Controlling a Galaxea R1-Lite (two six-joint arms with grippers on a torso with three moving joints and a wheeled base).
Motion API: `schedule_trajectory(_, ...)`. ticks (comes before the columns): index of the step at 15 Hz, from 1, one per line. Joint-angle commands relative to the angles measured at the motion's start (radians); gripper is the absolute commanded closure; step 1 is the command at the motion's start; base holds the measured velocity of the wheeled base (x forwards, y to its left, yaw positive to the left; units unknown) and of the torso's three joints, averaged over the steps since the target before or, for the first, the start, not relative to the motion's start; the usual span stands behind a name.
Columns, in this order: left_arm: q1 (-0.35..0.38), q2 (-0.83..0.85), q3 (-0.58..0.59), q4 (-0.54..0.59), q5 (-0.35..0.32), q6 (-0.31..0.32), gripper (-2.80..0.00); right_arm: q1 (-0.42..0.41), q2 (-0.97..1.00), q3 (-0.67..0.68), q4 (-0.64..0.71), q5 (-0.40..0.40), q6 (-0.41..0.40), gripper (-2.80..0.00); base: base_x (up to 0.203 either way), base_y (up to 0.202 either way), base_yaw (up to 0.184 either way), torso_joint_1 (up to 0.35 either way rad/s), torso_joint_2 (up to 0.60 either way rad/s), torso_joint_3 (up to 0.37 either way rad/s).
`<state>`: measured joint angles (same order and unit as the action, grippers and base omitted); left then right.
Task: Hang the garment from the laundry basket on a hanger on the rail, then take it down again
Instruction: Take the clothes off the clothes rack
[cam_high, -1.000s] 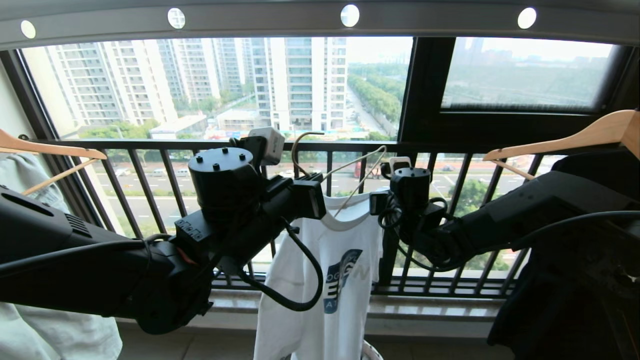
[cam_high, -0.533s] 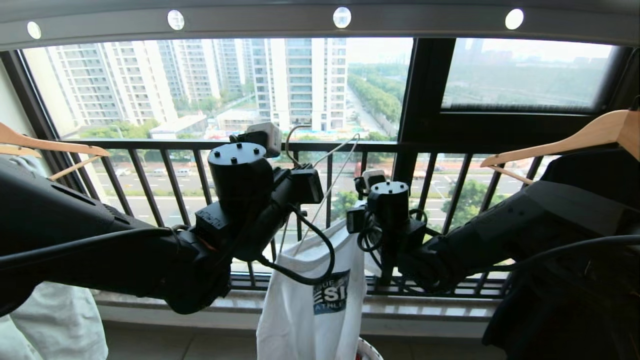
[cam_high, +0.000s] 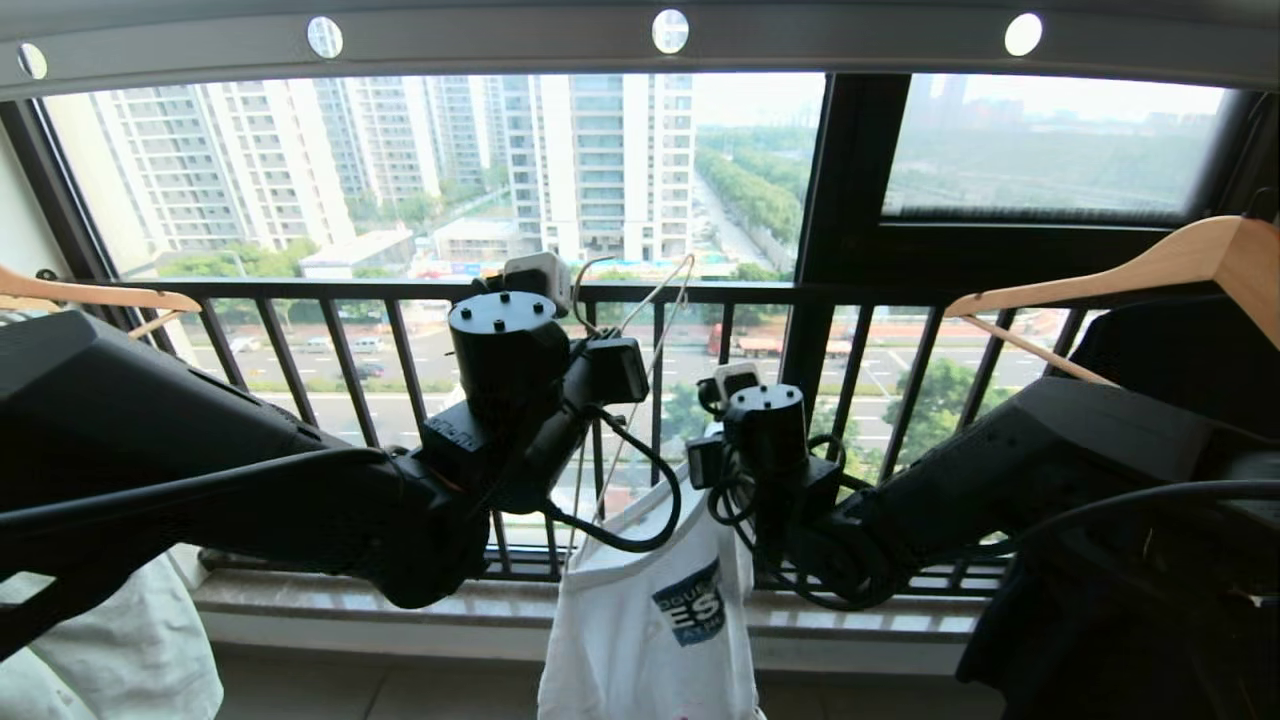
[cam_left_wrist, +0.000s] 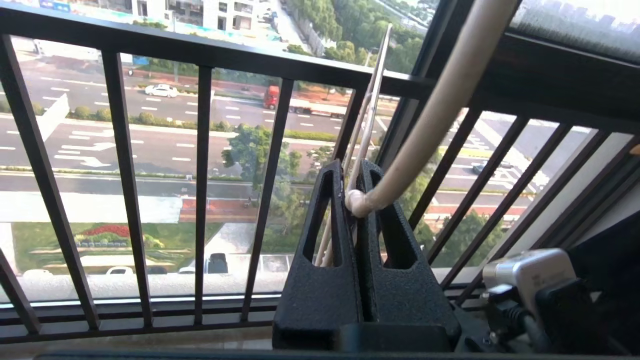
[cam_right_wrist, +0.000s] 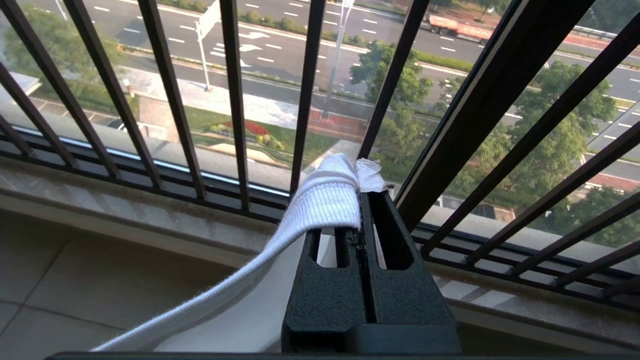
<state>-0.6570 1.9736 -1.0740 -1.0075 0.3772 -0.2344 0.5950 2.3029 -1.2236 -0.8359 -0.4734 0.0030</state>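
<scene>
Left gripper (cam_left_wrist: 356, 187) clamped on wire hanger (cam_left_wrist: 430, 112), well below rail (cam_high: 640, 45). Right gripper (cam_right_wrist: 361, 205) pinching T-shirt (cam_high: 655, 625) by ribbed collar (cam_right_wrist: 325, 200), now lower than a second ago. Shirt drawn down off hanger: take-down seemingly nearly done; laundry basket barely visible beneath.

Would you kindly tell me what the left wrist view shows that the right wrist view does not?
Only the left wrist view shows the left pincer shut on the beige wire hanger. Only the right wrist view shows the right pincer shut on the white T-shirt's ribbed collar. Both share the black window railing and the street below.
</scene>
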Motion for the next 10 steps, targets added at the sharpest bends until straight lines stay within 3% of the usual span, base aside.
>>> schedule_trajectory(1, 0.009, 0.046, -0.065, -0.077, 0.073, 0.007, 0.00, 0.038, 0.022, 0.036, -0.023, 0.000, -0.020, 0.00, 0.000, 0.000, 0.000, 0.000, 0.00, 0.000)
schedule_trajectory(3, 0.011, 0.067, -0.061, -0.118, 0.091, 0.041, 0.00, 0.048, 0.029, 0.041, -0.056, 0.001, -0.036, 0.00, 0.000, 0.000, 0.000, 0.000, 0.00, 0.000)
schedule_trajectory(10, 0.011, 0.077, -0.053, -0.118, 0.094, 0.065, 0.00, 0.031, 0.114, 0.031, -0.058, 0.014, -0.059, 0.00, 0.000, 0.000, 0.000, 0.000, 0.00, 0.000)
